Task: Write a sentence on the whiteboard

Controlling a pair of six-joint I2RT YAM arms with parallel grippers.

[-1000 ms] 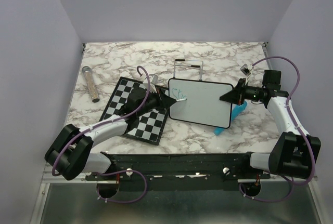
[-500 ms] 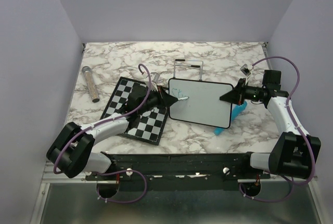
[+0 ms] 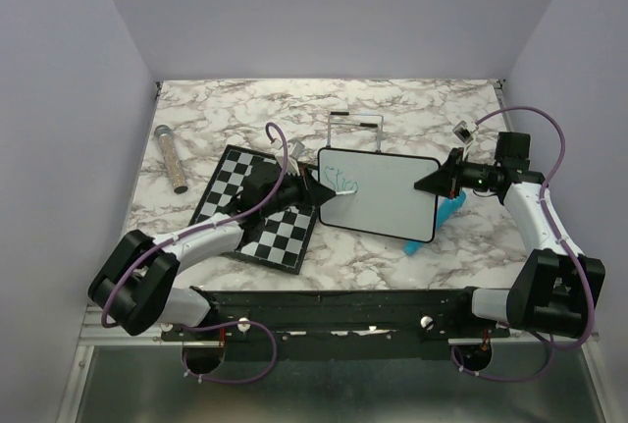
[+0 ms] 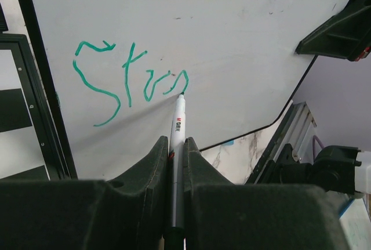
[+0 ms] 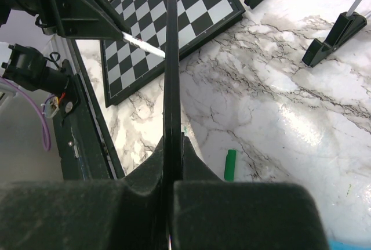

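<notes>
Near the table's centre in the overhead view sits the whiteboard, its 3 o'clock edge pinched tight between the fingers of the right gripper. The left gripper, reaching in from 9 o'clock over the chessboard, is clamped on a marker whose tip touches the board. Of the sentence, only four teal-green letters, roughly "Stra", stand near the 10 o'clock corner, so I judge most of the writing is left. One container-like thing, a speckled tube, lies at 10 o'clock; I cannot tell its contents.

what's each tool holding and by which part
Left tool grips a marker by its barrel, tip on the whiteboard; right tool clamps the whiteboard's edge.
</notes>
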